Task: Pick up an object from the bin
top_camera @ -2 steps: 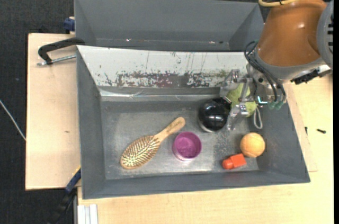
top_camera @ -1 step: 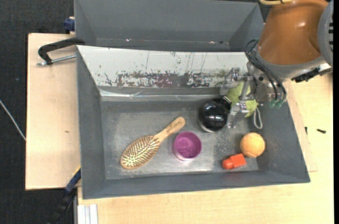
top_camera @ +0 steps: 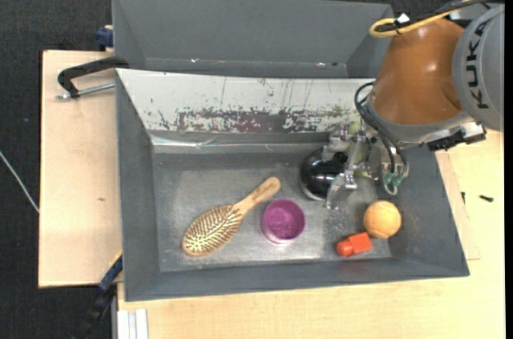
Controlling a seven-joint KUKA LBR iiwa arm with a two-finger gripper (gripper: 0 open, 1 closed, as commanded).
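The grey bin (top_camera: 136,193) holds five loose things. The arm (top_camera: 417,73) reaches in from the right. A wooden brush (top_camera: 224,221) lies front left, with a purple cup (top_camera: 282,219) just right of it. The tool (top_camera: 347,179) is low by the right rear, close against a black thing (top_camera: 318,175), glossy and round. I cannot tell whether the tool is wide or narrow. An orange ball (top_camera: 382,219) and a red block (top_camera: 353,245) lie in front.

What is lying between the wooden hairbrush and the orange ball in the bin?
A round purple cup, seen in the camera view, sits between the wooden hairbrush and the orange ball.
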